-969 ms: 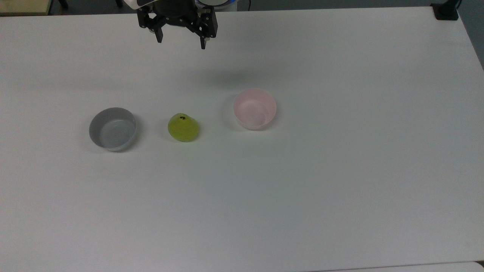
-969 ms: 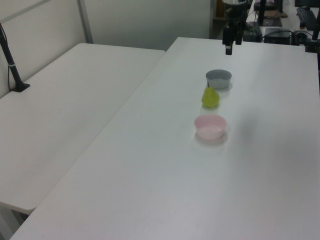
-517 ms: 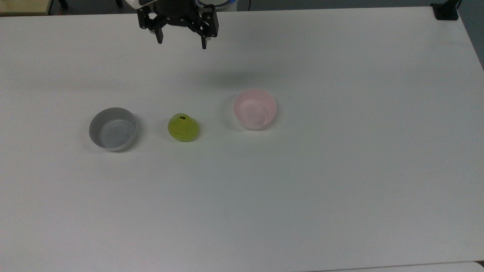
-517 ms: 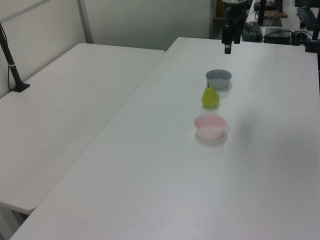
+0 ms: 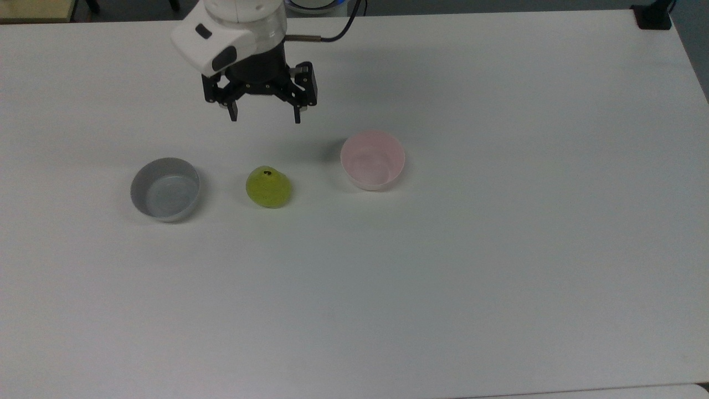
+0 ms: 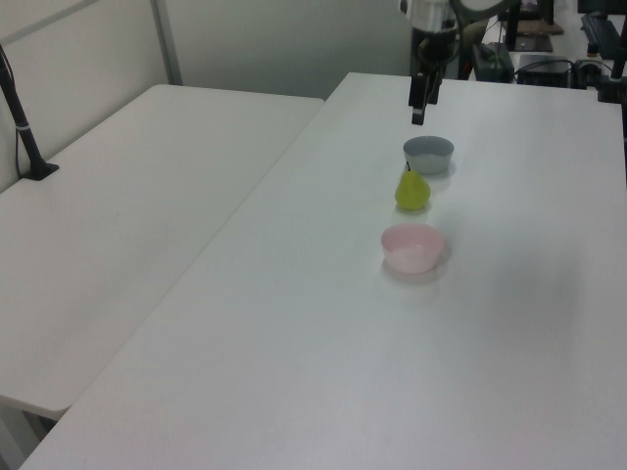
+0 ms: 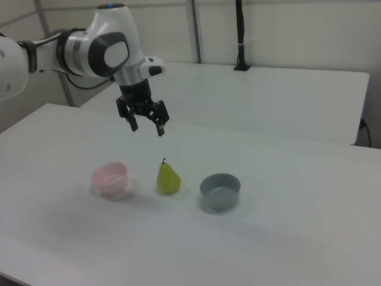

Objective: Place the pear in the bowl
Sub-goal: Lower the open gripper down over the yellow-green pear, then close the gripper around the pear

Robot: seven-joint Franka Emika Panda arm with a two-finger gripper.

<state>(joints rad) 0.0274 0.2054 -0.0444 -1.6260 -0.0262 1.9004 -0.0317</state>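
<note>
Gripper hangs in the upper left of the top view, above the table and well clear of it, its two fingers spread wide with nothing between them; in the right view it sits in the upper left, fingers pointing down, up and a little to the left of the pear. The pear stands on the table left of centre in the top view, between the grey bowl on its left and the pink bowl on its right, apart from both. In the left view the three line up in the upper right of the frame, grey bowl farthest, pear in the middle, pink bowl nearest. As for progress, nothing is done yet by the look of it: the pear is untouched, the pink bowl is empty, and the gripper is not yet over the fruit. Left to do are the descent, the grasp, the carry across to the pink bowl and the release. The pear stands upright, long axis vertical, broad end on the table and narrow stem end pointing up; from above the dark stem spot shows slightly toward the upper edge of its outline
</note>
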